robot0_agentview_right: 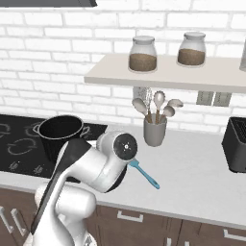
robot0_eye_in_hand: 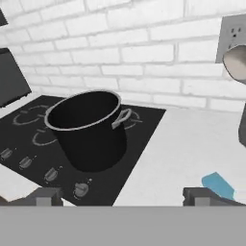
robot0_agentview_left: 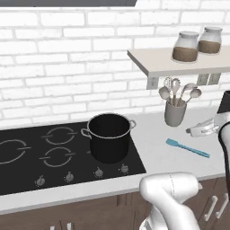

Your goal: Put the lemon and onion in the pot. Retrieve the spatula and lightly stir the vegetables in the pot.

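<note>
The black pot (robot0_agentview_left: pixel 109 134) (robot0_agentview_right: pixel 60 132) (robot0_eye_in_hand: pixel 89 127) stands on the cooktop's right side, and its inside looks dark. On the counter to its right lies the light-blue spatula (robot0_agentview_left: pixel 186 148) (robot0_agentview_right: pixel 144 174), of which the hand view catches the blade (robot0_eye_in_hand: pixel 218 185) at lower right. My gripper (robot0_eye_in_hand: pixel 127 197) (robot0_agentview_left: pixel 192 131) hovers well above the counter near the spatula and faces the pot. It is open, with its fingertips (robot0_eye_in_hand: pixel 48 196) far apart and nothing between them. The lemon and onion are out of view.
A grey utensil cup (robot0_agentview_left: pixel 175 112) (robot0_agentview_right: pixel 155 130) with silver spoons stands behind the spatula by the wall. Above it a shelf (robot0_agentview_left: pixel 179 67) (robot0_agentview_right: pixel 158 79) carries jars. A black toaster (robot0_agentview_right: pixel 236 144) sits at the far right. Stove knobs (robot0_agentview_left: pixel 99 172) line the cooktop's front edge.
</note>
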